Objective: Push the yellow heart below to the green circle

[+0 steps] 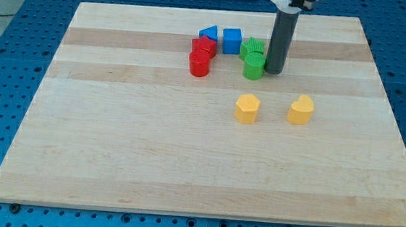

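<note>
The yellow heart (300, 109) lies on the wooden board right of centre. The green circle (253, 66) stands above and to its left, in the block cluster near the view's top. My tip (273, 70) rests on the board right beside the green circle, on its right side, touching or almost touching it. The yellow heart is a short way below and to the right of my tip.
A yellow hexagon (247, 108) lies left of the heart. A green star-like block (252, 48) sits just above the green circle. A blue cube (231, 40), a blue triangle-like block (208, 33), a red block (204, 47) and a red cylinder (199, 64) cluster further left.
</note>
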`<state>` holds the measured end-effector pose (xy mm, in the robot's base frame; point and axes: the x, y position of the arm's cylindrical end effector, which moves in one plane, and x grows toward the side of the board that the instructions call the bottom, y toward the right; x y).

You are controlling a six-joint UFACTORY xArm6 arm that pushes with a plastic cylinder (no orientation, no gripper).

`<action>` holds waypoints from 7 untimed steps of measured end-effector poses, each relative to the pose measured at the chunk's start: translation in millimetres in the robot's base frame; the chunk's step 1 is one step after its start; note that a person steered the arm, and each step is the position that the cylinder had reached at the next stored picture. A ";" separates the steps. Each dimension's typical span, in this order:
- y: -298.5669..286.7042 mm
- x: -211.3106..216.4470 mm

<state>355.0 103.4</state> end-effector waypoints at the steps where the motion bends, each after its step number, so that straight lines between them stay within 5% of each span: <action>1: -0.4 0.0; 4: -2.9 0.0; 5: 49.1 2.8; 7: 118.0 107.1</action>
<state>462.1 221.4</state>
